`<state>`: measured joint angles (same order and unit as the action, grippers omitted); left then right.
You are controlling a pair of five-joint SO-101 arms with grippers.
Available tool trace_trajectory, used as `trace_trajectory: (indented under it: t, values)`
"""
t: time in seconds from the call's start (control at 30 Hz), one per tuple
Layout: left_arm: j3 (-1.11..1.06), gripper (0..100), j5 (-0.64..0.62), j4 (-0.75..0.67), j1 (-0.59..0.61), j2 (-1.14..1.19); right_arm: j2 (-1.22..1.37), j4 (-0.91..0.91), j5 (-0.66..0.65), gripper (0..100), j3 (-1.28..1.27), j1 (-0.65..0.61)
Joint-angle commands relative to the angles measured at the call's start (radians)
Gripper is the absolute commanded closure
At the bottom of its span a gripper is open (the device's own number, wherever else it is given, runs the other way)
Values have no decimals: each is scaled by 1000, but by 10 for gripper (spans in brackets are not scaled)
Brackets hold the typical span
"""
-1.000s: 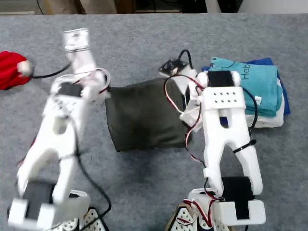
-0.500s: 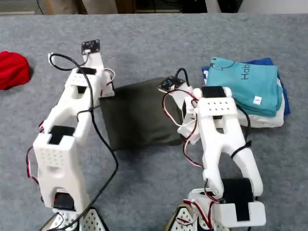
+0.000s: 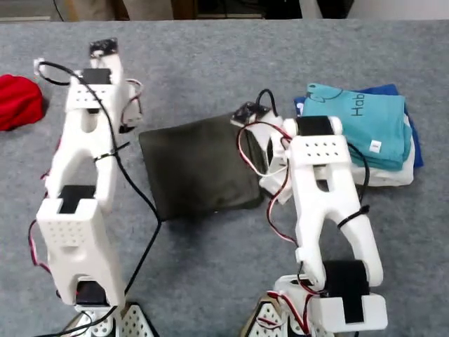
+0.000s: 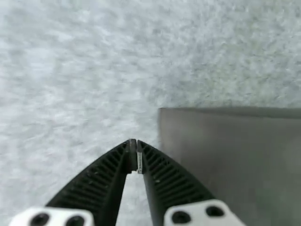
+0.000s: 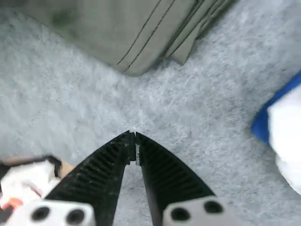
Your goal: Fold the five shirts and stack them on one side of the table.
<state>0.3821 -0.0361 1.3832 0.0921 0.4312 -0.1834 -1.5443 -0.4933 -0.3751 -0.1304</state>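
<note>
Since the frame half a second ago, the left arm [image 3: 81, 161] has swung off the dark shirt [image 3: 200, 168] toward the far left of the tabletop [image 3: 210, 63]. The shirt's left edge now lies slightly further left. The right arm [image 3: 326, 189] has barely shifted.

Near edge: both arm bases stand side by side.

Middle: the dark shirt lies folded flat as a rough rectangle between the two arms. The right arm reaches along its right edge. In the right wrist view, the right jaws are closed tip to tip and hold nothing. They sit over bare tabletop between the shirt's layered corner and the stack [image 3: 365, 137].

In the left wrist view, the left jaws are likewise closed and empty. Their tips are over bare tabletop just beside a corner of the dark shirt, not touching it.

Further back, right side: the stack holds three folded shirts. The teal shirt [image 3: 358, 119] is on top and the white shirt [image 3: 389, 172] is under it. The blue shirt [image 3: 415, 151] is at the bottom, its edge showing at the far and right sides.

Far left: the red shirt [image 3: 17, 102] lies bunched and unfolded at the tabletop's edge, well apart from the others.
</note>
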Motion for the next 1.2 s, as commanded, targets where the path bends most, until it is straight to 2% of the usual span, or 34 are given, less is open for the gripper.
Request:
trace_trajectory:
  t: [0.0,0.1,0.2,0.3,0.43,0.53,0.63,0.73,0.9,0.93,1.0,1.17]
  values:
    - [-51,980,84,12,81,-131,-30,-2,181,917,91,-71]
    - [-239,980,144,-74,190,-214,-30,41,388,736,91,-156]
    - [-499,980,212,-249,315,-298,-15,126,614,557,90,-205]
    - [-755,980,273,-446,437,-375,58,232,750,482,96,-249]
    - [-988,980,334,-612,574,-455,254,381,927,502,104,-255]
    - [-1068,980,373,-660,646,-484,427,473,1034,523,166,-254]
    - [-1086,980,376,-686,664,-498,576,517,1082,556,275,-255]
    - [-1096,980,376,-713,649,-496,668,483,1091,655,390,-260]
    - [-1103,980,379,-718,640,-496,710,377,1048,968,541,-254]
    - [-1103,980,379,-718,640,-496,717,364,1028,998,559,-252]
    - [-1103,980,379,-718,640,-496,720,319,1019,968,582,-252]
    - [-1103,980,379,-718,640,-496,691,183,1019,996,661,-203]
